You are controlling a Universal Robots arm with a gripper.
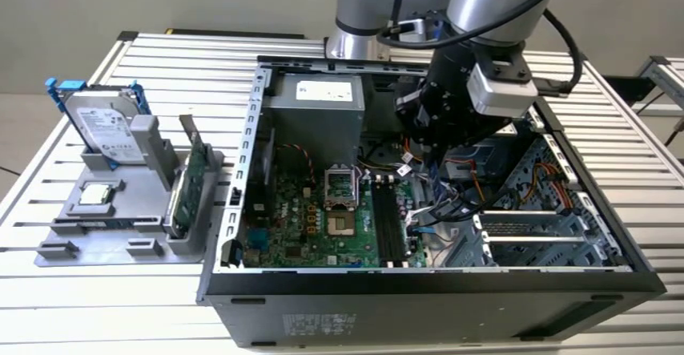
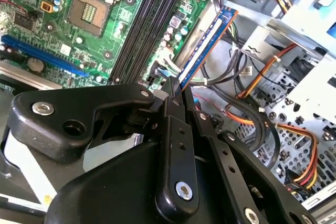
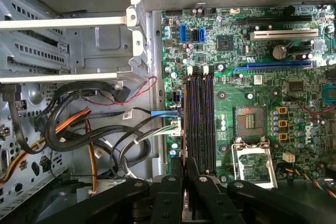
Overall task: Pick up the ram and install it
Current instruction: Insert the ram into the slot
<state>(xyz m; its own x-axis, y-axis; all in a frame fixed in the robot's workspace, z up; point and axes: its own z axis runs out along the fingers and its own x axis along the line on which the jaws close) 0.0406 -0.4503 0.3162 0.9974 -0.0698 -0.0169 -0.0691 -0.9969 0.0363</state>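
Slatted metal table [image 1: 160, 58] carrying open computer case [image 1: 251, 171]. Gripper [image 2: 176, 85] hanging inside, clamping ram [image 2: 205, 43] narrowly, holding it just above motherboard, beside black memory slots [image 3: 202, 119]. Install step underway, ram not yet seated; likely needing stick squared over slot.

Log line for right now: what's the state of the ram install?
gripper: shut on ram | location: inside open case, above motherboard, near memory slots | ram: not yet seated
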